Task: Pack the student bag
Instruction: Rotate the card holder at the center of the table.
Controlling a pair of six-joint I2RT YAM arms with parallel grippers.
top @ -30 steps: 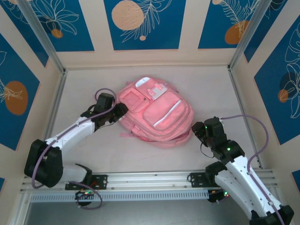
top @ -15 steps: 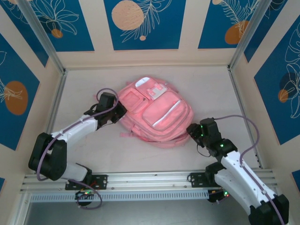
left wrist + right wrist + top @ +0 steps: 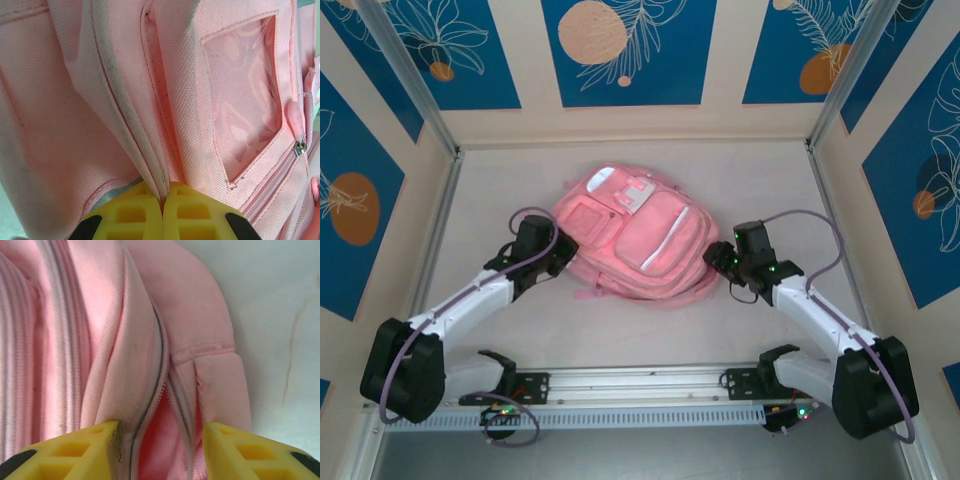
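The student bag (image 3: 640, 240), a big pink backpack with pale shiny pocket panels, lies flat in the middle of the table. My left gripper (image 3: 563, 252) is at its left edge. In the left wrist view that gripper (image 3: 162, 200) is shut, pinching a pale piped fold of the bag (image 3: 240, 100). My right gripper (image 3: 717, 262) is at the bag's right edge. In the right wrist view it (image 3: 161, 440) stands open, its yellow fingers (image 3: 75, 450) straddling a part-open zipper (image 3: 155, 405) of the bag (image 3: 100, 340), with darker pink lining showing inside.
Walls with blue and orange panels enclose the table (image 3: 770, 180) on three sides. Metal corner posts (image 3: 415, 85) stand at the back left and back right. An aluminium rail (image 3: 640, 385) runs along the near edge between the arm bases.
My left gripper has shut on the bag's left edge and drawn back toward the near left. The bag has shifted and turned slightly. The right arm has reached forward to the bag's right edge.
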